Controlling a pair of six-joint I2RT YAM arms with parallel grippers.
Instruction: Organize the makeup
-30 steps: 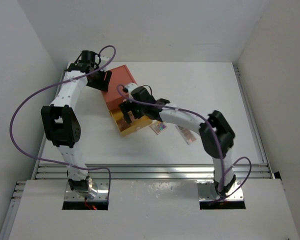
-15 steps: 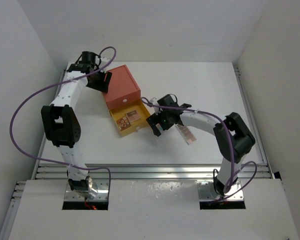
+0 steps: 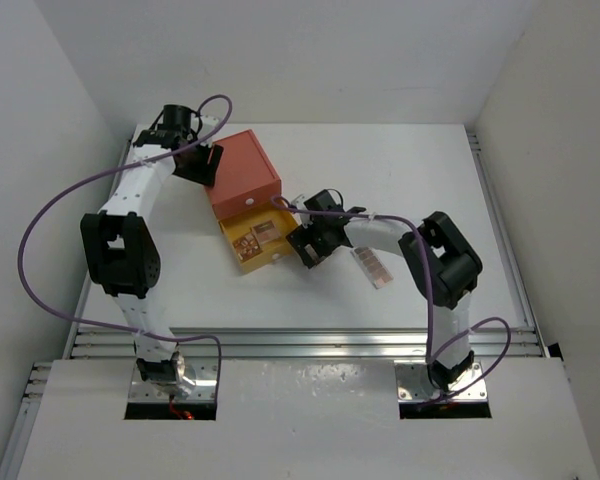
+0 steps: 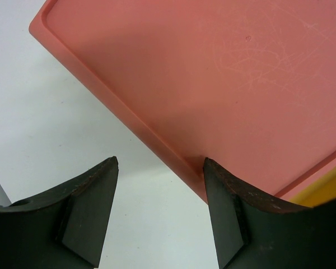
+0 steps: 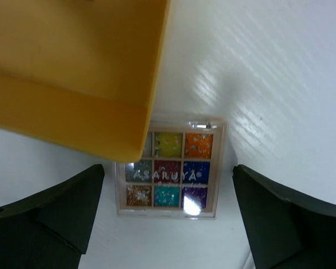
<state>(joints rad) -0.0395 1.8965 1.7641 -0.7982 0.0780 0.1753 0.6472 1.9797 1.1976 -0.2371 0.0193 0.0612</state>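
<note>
I am seeing a square palette of nine colourful pans lying flat and face up on the white surface, one corner hiding behind the yellow drawer. A small palette and a second small palette are lying side by side inside that drawer. A longer palette is lying on the surface, apart to the right.

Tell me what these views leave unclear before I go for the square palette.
- Right wrist: the yellow drawer overhangs one corner of the square palette.
- Top view: the right tool hides that palette; the drawer's contents are two small palettes.
- Left wrist: the orange box fills about half the frame, drawer cut off at the edge.
</note>
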